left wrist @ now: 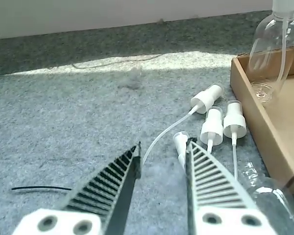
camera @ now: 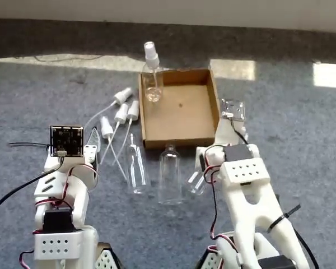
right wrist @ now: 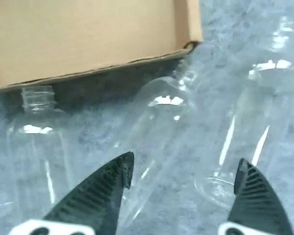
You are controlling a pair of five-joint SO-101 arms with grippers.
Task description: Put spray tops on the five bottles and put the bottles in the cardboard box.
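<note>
One clear bottle [camera: 152, 73] with a white spray top stands in the far left corner of the cardboard box [camera: 182, 137]; it also shows as bottle [left wrist: 274, 44]. Several loose spray tops [camera: 122, 109] lie on the carpet left of the box. My left gripper [left wrist: 163, 149] is open just short of them, one fingertip beside the nearest spray top [left wrist: 181, 141]. Bare bottles [camera: 136, 167], [camera: 169, 172] lie in front of the box. My right gripper [right wrist: 185, 166] hangs open over two more bottles [right wrist: 161, 117], [right wrist: 250, 122], holding nothing.
Grey carpet covers the whole floor. The box wall [left wrist: 247, 98] runs close beside the spray tops. A thin black wire [left wrist: 39, 188] lies on the carpet near the left arm [camera: 64, 185]. The right arm [camera: 243, 185] hides part of a bottle [camera: 195, 184].
</note>
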